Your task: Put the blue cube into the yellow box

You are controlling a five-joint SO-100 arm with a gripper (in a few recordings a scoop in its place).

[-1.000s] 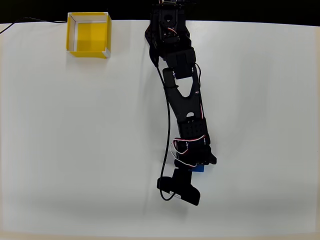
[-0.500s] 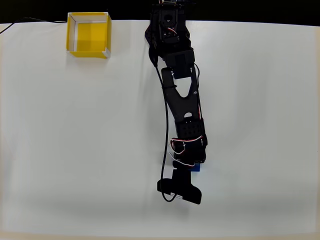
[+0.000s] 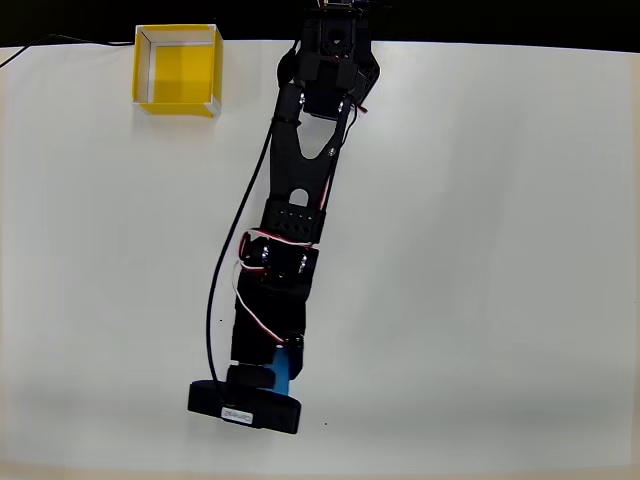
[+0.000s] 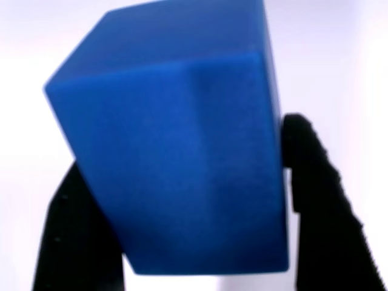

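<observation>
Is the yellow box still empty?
Empty: the yellow box shows bare floor; the blue cube sits between the gripper fingers.

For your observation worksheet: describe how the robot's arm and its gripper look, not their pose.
The arm is matte black with angular links and cut-out holes. Red and white wires loop at its joints, and a black cable runs alongside. The gripper has two black fingers.

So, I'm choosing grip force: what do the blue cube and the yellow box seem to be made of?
The blue cube, held between the claw's black fingers, looks solid and matte, with no glare and soft edges; probably foam or matte plastic, hard to tell. The yellow box has thin flat walls with a white rim, suggesting folded card or thin plastic.
</observation>
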